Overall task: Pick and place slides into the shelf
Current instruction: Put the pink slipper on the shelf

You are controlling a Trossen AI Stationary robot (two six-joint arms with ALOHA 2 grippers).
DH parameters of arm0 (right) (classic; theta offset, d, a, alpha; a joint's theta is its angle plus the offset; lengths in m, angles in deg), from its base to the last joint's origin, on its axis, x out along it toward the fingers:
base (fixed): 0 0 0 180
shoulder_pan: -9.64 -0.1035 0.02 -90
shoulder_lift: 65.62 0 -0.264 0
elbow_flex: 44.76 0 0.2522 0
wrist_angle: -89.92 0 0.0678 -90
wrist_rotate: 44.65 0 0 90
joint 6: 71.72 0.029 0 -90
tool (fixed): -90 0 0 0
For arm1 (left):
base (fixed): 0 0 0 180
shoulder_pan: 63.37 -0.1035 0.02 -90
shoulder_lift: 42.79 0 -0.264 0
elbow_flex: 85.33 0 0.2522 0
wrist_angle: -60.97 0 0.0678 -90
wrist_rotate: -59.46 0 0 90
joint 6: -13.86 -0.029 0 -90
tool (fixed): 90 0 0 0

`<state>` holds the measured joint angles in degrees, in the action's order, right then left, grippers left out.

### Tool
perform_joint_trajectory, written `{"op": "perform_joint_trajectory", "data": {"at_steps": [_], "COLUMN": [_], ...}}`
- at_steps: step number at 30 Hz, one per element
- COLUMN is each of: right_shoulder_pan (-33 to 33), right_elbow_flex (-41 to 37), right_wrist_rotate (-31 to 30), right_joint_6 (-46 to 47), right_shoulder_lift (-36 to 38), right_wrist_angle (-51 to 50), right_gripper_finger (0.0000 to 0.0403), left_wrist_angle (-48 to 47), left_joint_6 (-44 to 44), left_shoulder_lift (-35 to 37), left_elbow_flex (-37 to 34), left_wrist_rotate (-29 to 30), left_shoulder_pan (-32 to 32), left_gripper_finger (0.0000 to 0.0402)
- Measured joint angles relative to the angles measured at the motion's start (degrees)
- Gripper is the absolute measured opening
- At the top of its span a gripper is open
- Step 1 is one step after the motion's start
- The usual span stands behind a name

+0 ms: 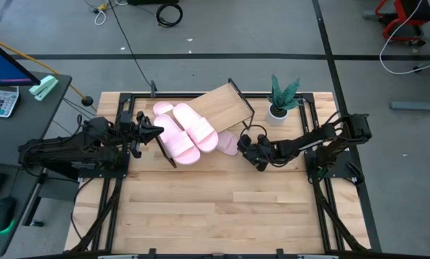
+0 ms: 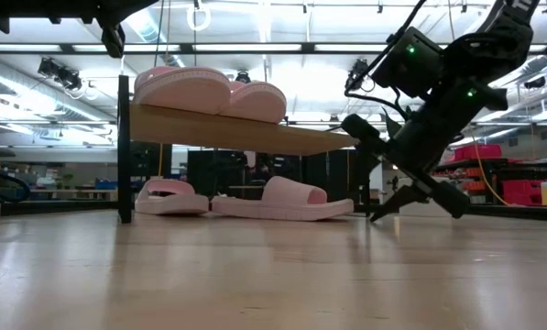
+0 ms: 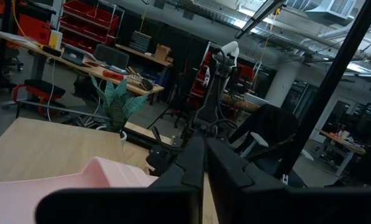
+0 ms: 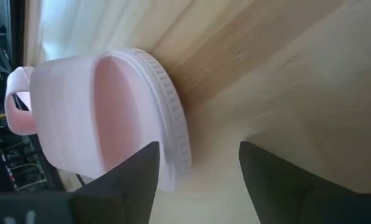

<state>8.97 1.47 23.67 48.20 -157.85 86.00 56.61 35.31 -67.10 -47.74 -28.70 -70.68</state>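
Two pale pink slides lie side by side on the slanted light-wood shelf; the low view shows them on the board. Two more slides rest sole-down on the tabletop under the shelf. My right gripper is open and low over the table, just off the toe end of the nearer floor slide, apart from it. My left gripper is shut and hovers above the shelf's left end, beside a shelved slide.
A small potted plant stands at the table's far right, close to the shelf's right end. The shelf's black frame post stands on the table. Bare wooden tabletop spreads toward the near edge. A desk with a calculator sits left of the table.
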Motion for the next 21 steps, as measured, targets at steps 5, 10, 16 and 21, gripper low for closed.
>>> {"op": "perform_joint_trajectory", "data": {"at_steps": [5,10,16,21], "right_shoulder_pan": [0.5,1.1,2.7,3.8], "right_elbow_flex": [0.0,0.0,0.0,0.0], "right_wrist_rotate": [-0.1,-0.1,0.1,1.3], "right_joint_6": [-0.8,-1.9,-3.0,-4.1], "right_shoulder_lift": [0.0,0.0,0.0,0.0], "right_wrist_angle": [3.1,4.2,4.2,4.3], "right_gripper_finger": [0.0228,0.0228,0.0228,0.0228], "left_wrist_angle": [0.0,0.0,-0.1,-0.3], "left_joint_6": [0.0,0.0,0.0,0.0], "left_shoulder_lift": [0.0,0.0,0.0,0.0], "left_elbow_flex": [0.0,0.0,0.0,0.0], "left_wrist_rotate": [0.0,0.0,0.0,0.0], "left_shoulder_pan": [0.0,0.0,0.0,0.0], "left_gripper_finger": [0.0007,0.0011,0.0028,0.0019]}}
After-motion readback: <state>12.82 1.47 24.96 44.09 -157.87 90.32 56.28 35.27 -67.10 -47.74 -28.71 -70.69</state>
